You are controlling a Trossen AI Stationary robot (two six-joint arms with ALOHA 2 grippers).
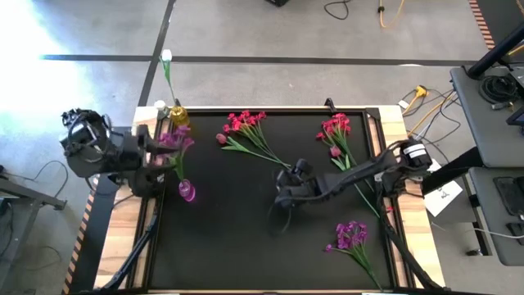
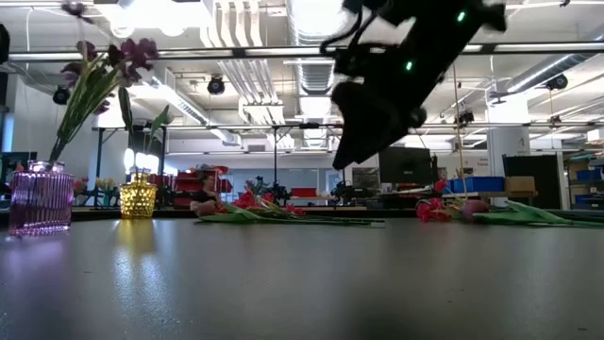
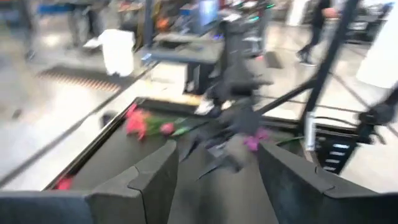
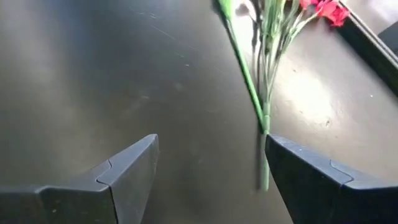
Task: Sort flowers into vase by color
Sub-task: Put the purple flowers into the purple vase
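In the high view a purple glass vase (image 1: 187, 191) holds purple flowers (image 1: 176, 139), and a yellow vase (image 1: 178, 115) holds a white tulip (image 1: 167, 56). Two red-pink bunches (image 1: 246, 124) (image 1: 336, 128) lie flat on the black mat near its far edge, a pink bud (image 1: 221, 139) beside the left one. A purple bunch (image 1: 352, 236) lies near the right near corner. My right gripper (image 1: 282, 205) hangs open above the mat's middle; its wrist view shows a bunch's green stems (image 4: 261, 106) below, between the fingers. My left gripper (image 3: 214, 180) is open by the purple vase.
Both vases stand at the mat's left side, purple (image 2: 40, 196) nearer than yellow (image 2: 138, 195) in the low view. A raised black frame (image 1: 393, 123) borders the mat. Bare mat lies in the middle and near-left. Cables and a stand sit off the table's right side.
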